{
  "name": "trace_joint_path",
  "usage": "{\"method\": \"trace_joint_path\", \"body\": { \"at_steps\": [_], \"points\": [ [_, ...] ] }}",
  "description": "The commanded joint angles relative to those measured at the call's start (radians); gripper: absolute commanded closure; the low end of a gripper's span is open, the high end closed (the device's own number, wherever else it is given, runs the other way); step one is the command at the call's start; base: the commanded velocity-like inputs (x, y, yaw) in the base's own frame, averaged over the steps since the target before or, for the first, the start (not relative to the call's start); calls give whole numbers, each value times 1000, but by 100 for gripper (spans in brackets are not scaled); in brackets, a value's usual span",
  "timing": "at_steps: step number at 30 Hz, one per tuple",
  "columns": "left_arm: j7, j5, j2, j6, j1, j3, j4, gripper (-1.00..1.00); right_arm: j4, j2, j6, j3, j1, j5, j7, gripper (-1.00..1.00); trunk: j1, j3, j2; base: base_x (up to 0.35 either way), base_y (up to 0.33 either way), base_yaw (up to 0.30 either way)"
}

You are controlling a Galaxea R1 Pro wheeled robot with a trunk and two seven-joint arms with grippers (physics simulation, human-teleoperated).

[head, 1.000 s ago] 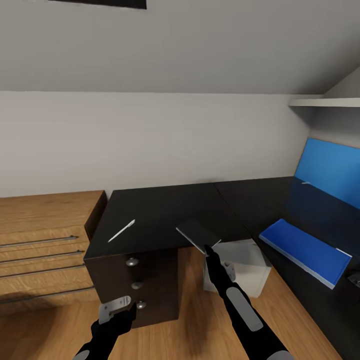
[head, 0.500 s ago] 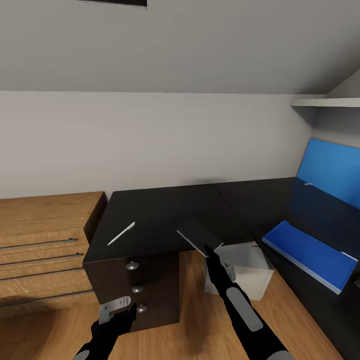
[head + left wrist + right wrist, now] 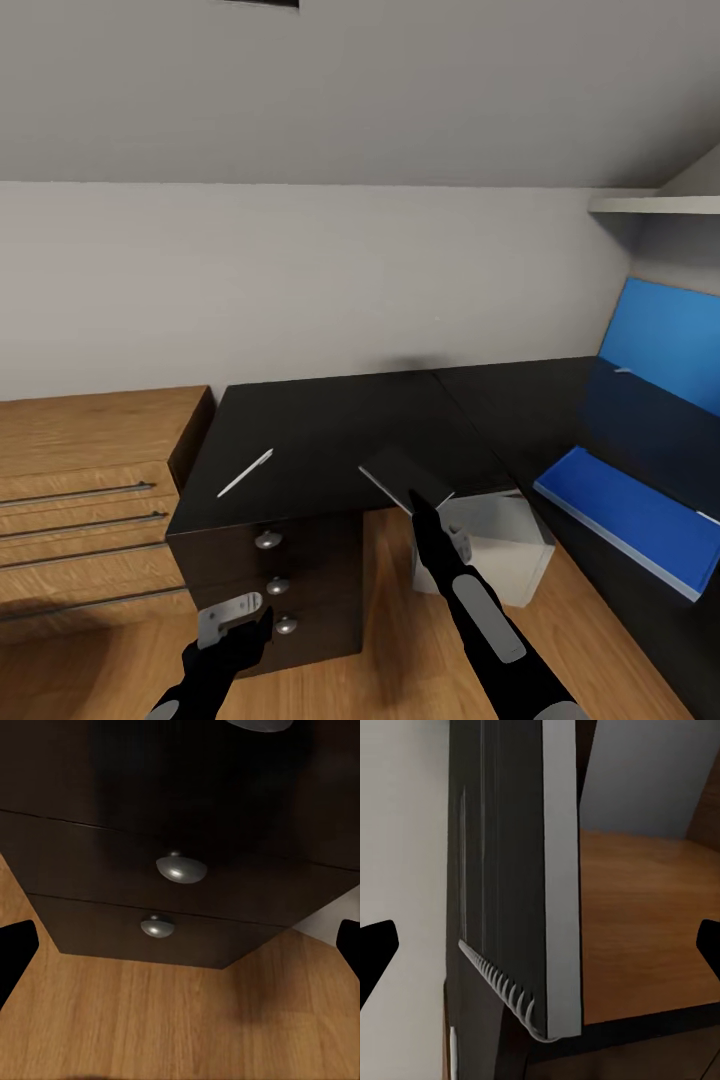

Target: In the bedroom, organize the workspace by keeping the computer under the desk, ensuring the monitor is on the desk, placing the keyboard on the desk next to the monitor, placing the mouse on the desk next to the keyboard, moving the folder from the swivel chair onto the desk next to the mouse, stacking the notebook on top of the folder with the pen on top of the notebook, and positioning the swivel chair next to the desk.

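Black tabletop (image 3: 330,420) carries the pen (image 3: 245,472) at left. Your right pincer (image 3: 418,500) is open at the notebook's near edge; the folder (image 3: 630,520) lies well right. A corner-only hold could let it swing loose in transit. Left pincer (image 3: 240,612) is spread.

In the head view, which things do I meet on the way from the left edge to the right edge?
Wood drawer chest → pen → notebook → computer → folder.
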Motion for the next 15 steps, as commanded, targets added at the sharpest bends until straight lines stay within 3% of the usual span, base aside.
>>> {"method": "trace_joint_path", "body": {
  "at_steps": [1,15],
  "points": [
    [8,10,0,2,0,-1,-2,-100,0,-1,-6,3,-1,-10,0,-100,0,-1,0,6,4,0],
    [8,12,0,3,0,-1,-2,-100,0,-1,-6,3,-1,-10,-1,-100,0,-1,0,1,1,0]
  ]
}}
